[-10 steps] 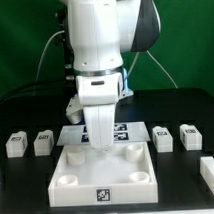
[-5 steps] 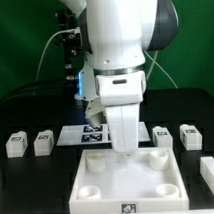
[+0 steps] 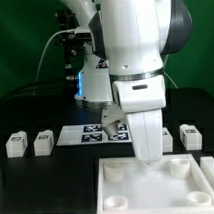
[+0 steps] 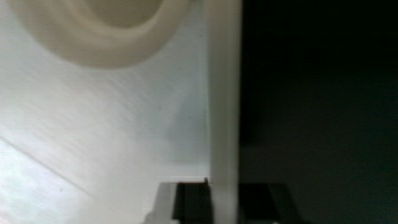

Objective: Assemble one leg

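Observation:
Two legs (image 3: 14,144) (image 3: 43,143), small white tagged blocks, stand on the black table at the exterior view's left. A third leg (image 3: 190,136) stands at the right, and another beside it is mostly hidden behind the arm. My gripper (image 3: 147,157) is shut on the back wall of the large white square plate (image 3: 123,189), which has round corner sockets and lies low at the front right. In the wrist view the plate's wall (image 4: 221,110) runs between my two dark fingers, with my gripper (image 4: 222,200) closed around it and a round socket (image 4: 116,25) beyond.
The marker board (image 3: 88,134) lies flat behind the plate, between the two groups of legs. The arm's big white body hides the middle right of the table. Cables and a stand are at the back, in front of a green backdrop.
The arm has moved toward the exterior view's right and front, taking the plate with it. The plate now reaches the frame's right and lower edges. The legs have not moved.

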Motion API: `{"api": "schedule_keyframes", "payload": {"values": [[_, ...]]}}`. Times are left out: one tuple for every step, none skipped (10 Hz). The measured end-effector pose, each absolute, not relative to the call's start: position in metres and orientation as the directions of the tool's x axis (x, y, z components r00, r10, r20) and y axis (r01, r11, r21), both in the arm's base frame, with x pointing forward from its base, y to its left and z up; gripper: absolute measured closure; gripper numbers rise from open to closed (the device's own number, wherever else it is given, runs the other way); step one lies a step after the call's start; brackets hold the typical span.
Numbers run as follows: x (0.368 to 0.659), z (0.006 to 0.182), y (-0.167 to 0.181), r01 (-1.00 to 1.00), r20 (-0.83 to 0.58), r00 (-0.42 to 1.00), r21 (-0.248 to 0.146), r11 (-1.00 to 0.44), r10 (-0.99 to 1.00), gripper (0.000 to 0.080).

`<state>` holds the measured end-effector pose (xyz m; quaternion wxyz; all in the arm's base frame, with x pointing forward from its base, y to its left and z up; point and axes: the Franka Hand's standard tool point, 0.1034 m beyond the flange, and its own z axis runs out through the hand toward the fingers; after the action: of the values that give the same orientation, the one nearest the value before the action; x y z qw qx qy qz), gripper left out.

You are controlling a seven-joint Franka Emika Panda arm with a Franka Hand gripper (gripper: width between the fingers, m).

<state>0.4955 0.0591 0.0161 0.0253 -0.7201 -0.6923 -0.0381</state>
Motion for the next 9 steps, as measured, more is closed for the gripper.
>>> {"api": "schedule_keyframes", "payload": {"values": [[0.4959,0.0162,0.0661,1.000,0.094,0.029,0.005,-0.030,0.995,0.0741],[0.4960,0.0159,0.0692,0.999,0.098,0.034,0.009,-0.035,0.995,0.0741],[0.4960,0.0159,0.0700,0.999,0.097,0.045,0.000,-0.045,0.994,0.0741],[0.4962,0.0161,0.0698,0.998,0.093,0.055,-0.018,-0.053,0.994,0.0741],[0.4962,0.0161,0.0697,0.998,0.091,0.055,-0.030,-0.052,0.994,0.0741],[0.4960,0.0161,0.0697,0.998,0.091,0.054,-0.028,-0.052,0.994,0.0741],[0.4959,0.0158,0.0691,0.998,0.091,0.056,-0.028,-0.053,0.994,0.0741],[0.4959,0.0158,0.0687,0.998,0.091,0.056,-0.028,-0.054,0.994,0.0621],[0.4959,0.0157,0.0684,0.998,0.091,0.057,-0.028,-0.054,0.994,0.0483]]}}
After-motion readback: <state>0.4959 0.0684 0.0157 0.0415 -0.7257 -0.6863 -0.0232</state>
